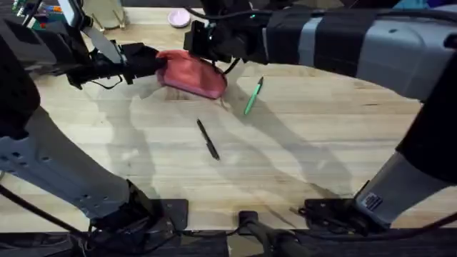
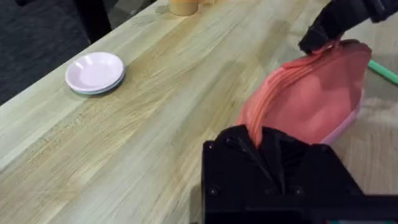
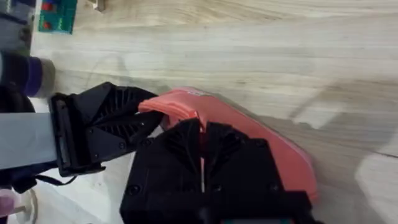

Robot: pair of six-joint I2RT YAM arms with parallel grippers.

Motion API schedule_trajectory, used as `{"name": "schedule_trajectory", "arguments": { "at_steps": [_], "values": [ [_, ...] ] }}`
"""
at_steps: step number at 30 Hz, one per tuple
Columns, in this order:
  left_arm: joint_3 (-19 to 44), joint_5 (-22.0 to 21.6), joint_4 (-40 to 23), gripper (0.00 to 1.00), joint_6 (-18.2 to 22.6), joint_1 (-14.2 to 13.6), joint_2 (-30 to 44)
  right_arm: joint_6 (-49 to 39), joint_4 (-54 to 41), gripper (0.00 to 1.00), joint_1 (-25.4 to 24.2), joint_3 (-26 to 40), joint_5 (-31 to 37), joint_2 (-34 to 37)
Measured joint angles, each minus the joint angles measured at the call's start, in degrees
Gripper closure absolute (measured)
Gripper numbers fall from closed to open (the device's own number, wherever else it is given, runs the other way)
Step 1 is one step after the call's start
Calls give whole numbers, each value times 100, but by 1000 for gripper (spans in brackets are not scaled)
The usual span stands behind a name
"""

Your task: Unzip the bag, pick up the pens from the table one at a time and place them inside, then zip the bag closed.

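The coral-pink bag (image 1: pixel 194 78) lies on the table (image 1: pixel 300 157) at the back, left of centre. My left gripper (image 1: pixel 151 64) is shut on the bag's left end (image 2: pixel 258 138). Reaching across from the right, my right gripper (image 1: pixel 202 51) is shut on the bag's top edge (image 3: pixel 202 134), along the zipper (image 2: pixel 292 78); its fingers hide the pull. The zipper seam looks closed in the left wrist view. The green pen (image 1: pixel 253 96) lies just right of the bag. The black pen (image 1: pixel 208 139) lies in front of it, nearer the middle.
A pink plate (image 2: pixel 95 71) sits near the table's far edge, behind the bag. A tan object (image 2: pixel 183 6) stands at that edge too. Bare wood stretches across the front and right of the table.
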Motion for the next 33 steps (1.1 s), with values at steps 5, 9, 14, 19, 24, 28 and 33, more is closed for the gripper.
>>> {"name": "schedule_trajectory", "arguments": {
  "at_steps": [5,9,14,19,24,28,33],
  "values": [
    [0,-1,0,958,0,-2,0,-1,352,969,17,0,16,144],
    [0,1,0,958,0,-7,0,-1,588,969,49,0,17,290],
    [0,-1,0,959,0,-11,0,-67,792,969,60,0,13,329],
    [0,0,1,958,0,-11,0,-440,1113,969,133,0,27,368],
    [0,7,0,958,0,-11,0,-664,1506,969,202,0,63,536],
    [0,12,0,958,0,-11,0,-729,1978,969,238,0,61,731],
    [0,14,-20,958,0,-11,0,-729,2483,970,287,0,61,956]
  ]
}}
